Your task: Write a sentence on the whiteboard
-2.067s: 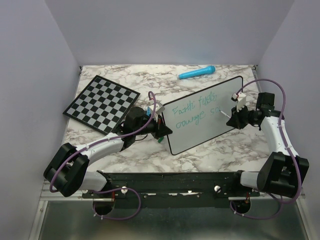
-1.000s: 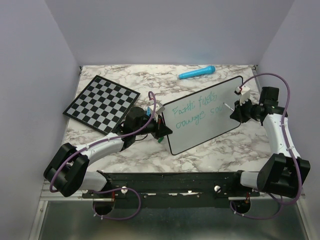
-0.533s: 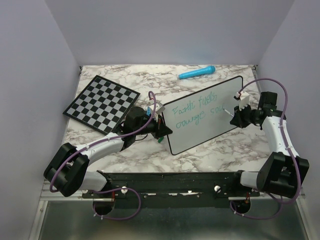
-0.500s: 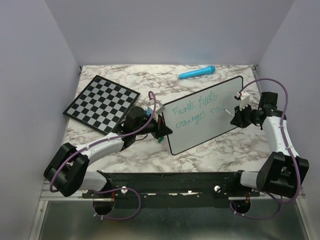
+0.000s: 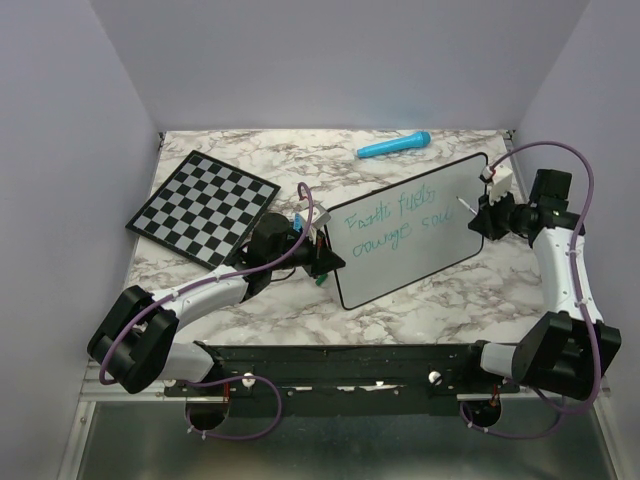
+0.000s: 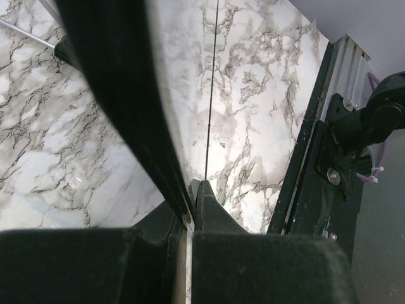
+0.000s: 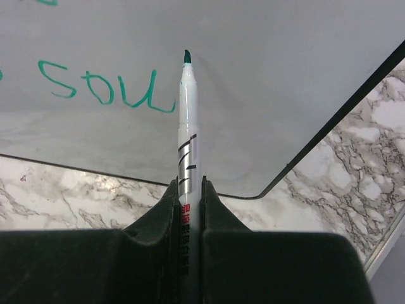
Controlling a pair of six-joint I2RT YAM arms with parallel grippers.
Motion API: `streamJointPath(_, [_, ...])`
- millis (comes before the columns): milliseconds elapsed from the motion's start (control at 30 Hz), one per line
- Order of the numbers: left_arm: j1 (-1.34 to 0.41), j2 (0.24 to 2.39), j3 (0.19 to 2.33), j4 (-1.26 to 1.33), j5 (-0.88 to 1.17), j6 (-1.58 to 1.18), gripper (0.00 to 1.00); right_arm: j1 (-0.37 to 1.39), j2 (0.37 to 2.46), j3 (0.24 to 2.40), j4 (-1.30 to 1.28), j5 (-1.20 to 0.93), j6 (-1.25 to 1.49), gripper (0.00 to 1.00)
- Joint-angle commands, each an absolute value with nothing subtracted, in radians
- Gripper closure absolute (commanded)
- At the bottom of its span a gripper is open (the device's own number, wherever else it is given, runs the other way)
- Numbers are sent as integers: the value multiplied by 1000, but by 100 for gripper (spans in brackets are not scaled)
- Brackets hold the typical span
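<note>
Top external view showed the whiteboard (image 5: 400, 265) at mid-desk (image 5: 300, 160), right of the chessboard (image 5: 203, 207), with the sentence (image 5: 395, 222) across it in two teal lines. Left wrist view had the left hand (image 6: 192, 190) pinched on the whiteboard's black edge. Right wrist view had the right hand (image 7: 188, 190) clamped on a marker (image 7: 187, 120), its tip just right of "soul".

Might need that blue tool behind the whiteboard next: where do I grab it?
Grip the blue tool at mid-shaft, from above, jaws across its length: it lies flat on the table, slim, with a fatter head at one end.
</note>
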State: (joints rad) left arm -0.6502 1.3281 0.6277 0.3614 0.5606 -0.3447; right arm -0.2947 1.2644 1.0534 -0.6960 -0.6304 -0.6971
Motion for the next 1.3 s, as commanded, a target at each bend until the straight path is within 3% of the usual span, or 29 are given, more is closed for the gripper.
streamJointPath(0, [-660,1364,606,229,534,-222,100,-299,1293,1101,-678,-654,-663,99])
streamJointPath(800, [-658,1362,606,225,534,-219,100,-299,1275,942,-709,-589,-733,100])
streamJointPath(1267, [-660,1359,606,222,534,-216,100,-325,1282,998,-706,-558,-724,100])
